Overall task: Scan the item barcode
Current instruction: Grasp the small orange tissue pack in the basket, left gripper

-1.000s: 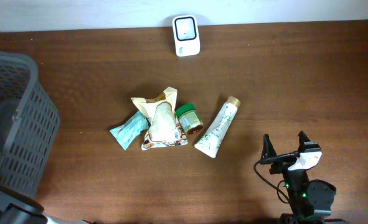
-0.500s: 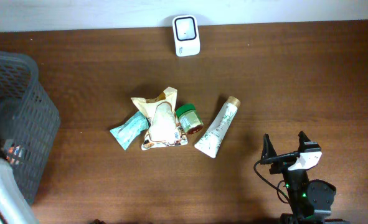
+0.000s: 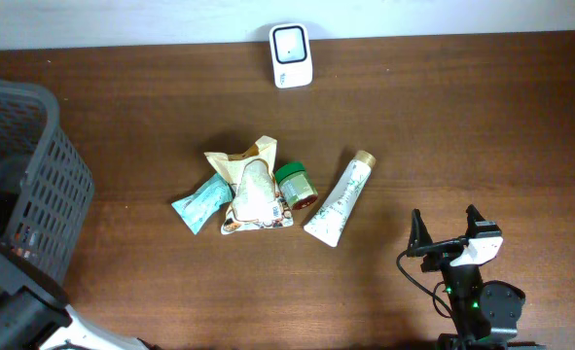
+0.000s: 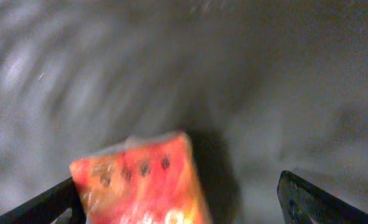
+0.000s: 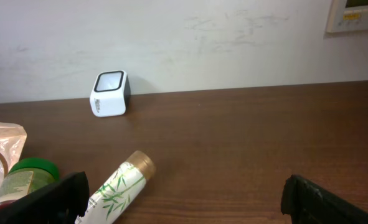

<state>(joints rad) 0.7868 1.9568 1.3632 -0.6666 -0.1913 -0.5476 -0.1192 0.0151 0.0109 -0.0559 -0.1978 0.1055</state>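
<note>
**A:** Where was the item, and what had hold of it?

**B:** The red packet point(image 4: 137, 177) showed mainly in the left wrist view. It lay on blurred grey ground that I took for the inside of the basket point(image 3: 34, 194) at the left. The left claw point(image 4: 177, 185) stood spread wide around it, pinching nothing. The finger at the left of that view was just beside the packet's edge. The right claw point(image 3: 445, 226) was spread and empty at the near right of the tabletop point(image 3: 462, 117).

**A:** What could have gone wrong?

**B:** That close finger could have caught the packet's edge and dragged it if the arm rose at a slant. No barcode showed, so I couldn't tell whether it had been read. The scanner point(image 3: 291, 55) sat well apart at the far edge. If the tube point(image 3: 340, 199) came next, its round body might have rolled under a pinch. A wide claw might also have knocked the jar point(image 3: 295, 185) near its left.

**A:** And the headings?

**B:** The packet's long axis ran near to far in that view. Its far end leaned slightly left and its near end was cut off. The tube ran near-left to far-right, with its cap pointing far-right.
</note>
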